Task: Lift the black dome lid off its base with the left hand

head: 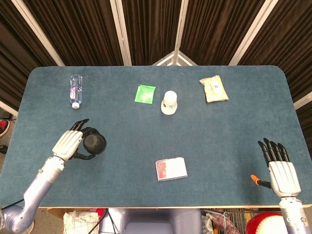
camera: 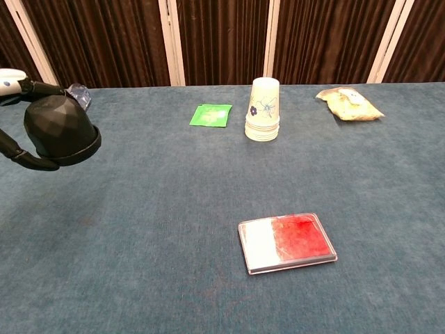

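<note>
Left robot hand: I am seeing my left robot hand (head: 68,143) held in the air above the left of the worktop (head: 234,122), its dark fingers (head: 82,156) wrapping around the black dome lid (head: 94,143) and clamping it from the side.

Black dome lid: in the chest view the black dome lid (camera: 58,129) is showing its faceted top and a flared rim, tilting slightly, with one finger curling under its left edge (the rim is hanging above the cloth). I am making out no separate base under it in either view.

Right robot hand: my right robot hand (head: 282,170) is hovering above the near right edge, holding nothing, its fingers straight and slightly apart, pointing away from me; the chest view is not showing it.

Orange thumb: the small orange-tipped thumb of the right robot hand is sticking out on its inner side.

Water bottle: a clear water bottle (head: 75,90) is lying on its side beyond the left robot hand, near the far left corner.

Red and white case: a flat red and white case (head: 171,169) is lying near the front middle, well apart from both hands.

Paper cups: a stack of paper cups (camera: 263,110) is standing upside down in the far middle.

Green packet: a green packet (head: 145,94) is lying flat just left of the cups.

Snack bag: a yellowish snack bag (head: 213,88) is lying toward the far right.
</note>
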